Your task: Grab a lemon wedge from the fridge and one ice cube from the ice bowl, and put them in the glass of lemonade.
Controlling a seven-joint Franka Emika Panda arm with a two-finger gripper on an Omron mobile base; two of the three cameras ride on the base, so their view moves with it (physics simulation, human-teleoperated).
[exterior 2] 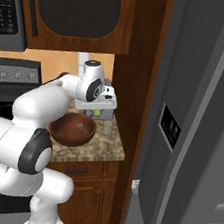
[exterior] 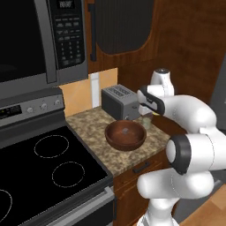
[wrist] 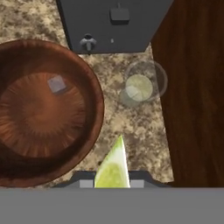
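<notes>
My gripper [wrist: 113,179] is shut on a yellow-green lemon wedge [wrist: 113,166], held above the granite counter. The glass of lemonade [wrist: 142,85] stands just ahead of the wedge, beside the wooden side panel. To its left lies the ice bowl [wrist: 98,100] with one ice cube [wrist: 57,84] in it. From the left base view the gripper [exterior: 148,112] hangs over the glass of lemonade [exterior: 146,120], right of the ice bowl [exterior: 110,132]. The right base view has the lemon wedge [exterior 2: 97,113] in the gripper [exterior 2: 99,114], with the fridge [exterior 2: 183,68] to the right.
A silver toaster [exterior: 119,102] stands at the back of the counter [exterior: 90,126], close behind bowl and glass. A black stove top [exterior: 48,163] lies to the left under a microwave [exterior: 26,39]. A fridge door [exterior 2: 205,147] juts toward the base on the right.
</notes>
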